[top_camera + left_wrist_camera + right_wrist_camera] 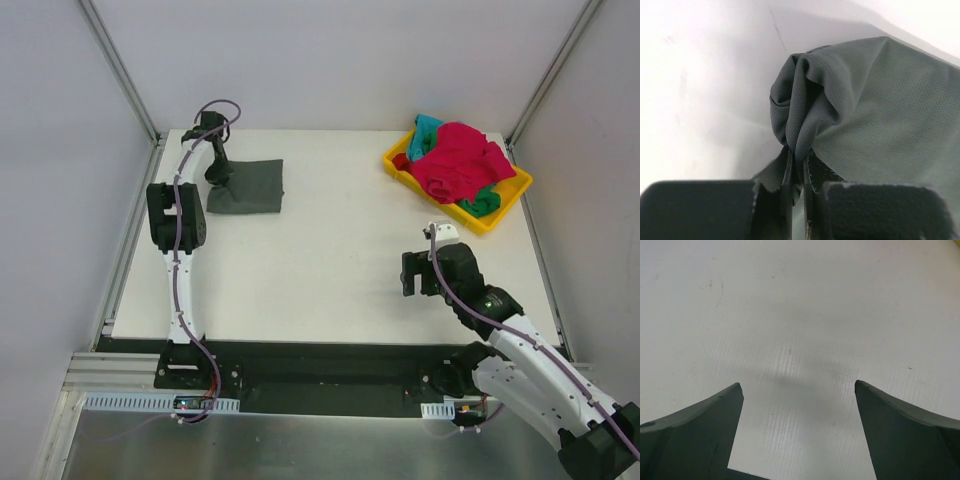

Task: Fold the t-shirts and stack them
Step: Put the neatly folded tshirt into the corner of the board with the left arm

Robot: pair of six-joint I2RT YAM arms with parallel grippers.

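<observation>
Now the left gripper (799,167), clamped on the grey t-shirt (252,186) far left of the yellow bin (478,222), should pull low and slowly; the right gripper (799,389) hovers, fingers apart.

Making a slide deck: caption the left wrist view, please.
Left gripper pinching a bunched corner of the grey t-shirt on the white table.

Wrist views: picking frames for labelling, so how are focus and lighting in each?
Left wrist: dark grey t-shirt weave sharp, table washed out, left gripper in deep shadow. Right wrist: right gripper dark and slightly soft, faint shadow on the table ahead.
</observation>
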